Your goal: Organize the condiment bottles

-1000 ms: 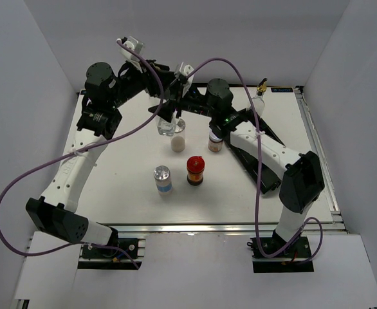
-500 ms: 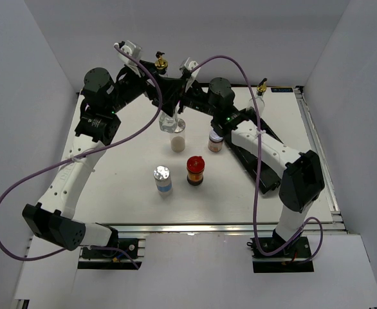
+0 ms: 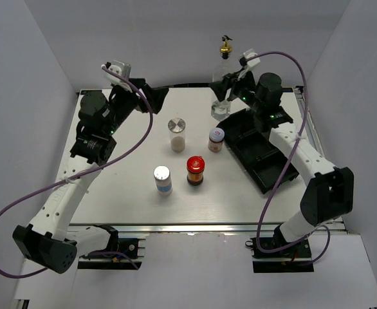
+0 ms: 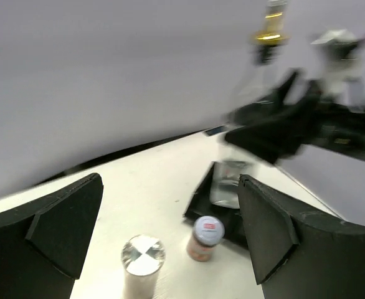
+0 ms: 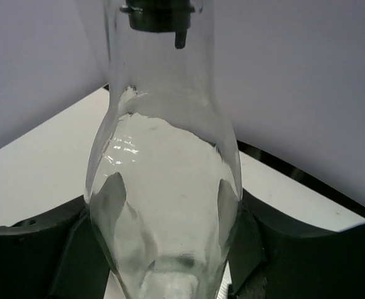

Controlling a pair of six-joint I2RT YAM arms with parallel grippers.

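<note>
The right claw (image 3: 224, 95) pinches a tall clear glass bottle with a gold pourer (image 5: 167, 168) low on its rounded body. A dark finger (image 5: 45, 249) presses in from each side, and the bottle stands upright. In the overhead view the bottle sits at the far left corner of the black compartment tray (image 3: 266, 161). Whether its base rests on the tray or hangs just above it cannot be told.

The left claw (image 4: 170, 193) is spread wide and holds nothing. It hangs over the far left part of the white surface (image 3: 118, 180) and points towards the bottle, well apart from it.

Four other containers stand upright on the surface, between the arms and left of the tray:
- A silver-lidded jar of pale powder (image 3: 176, 133) is the farthest back.
- A small jar with a pale printed lid and brownish contents (image 3: 217, 138) stands to its right, just beside the tray's left edge.
- A red-lidded dark jar (image 3: 195, 170) stands nearer the arm bases.
- A silver-lidded jar with a blue label (image 3: 163, 179) stands to the left of the red-lidded jar, close to it but not touching.
</note>
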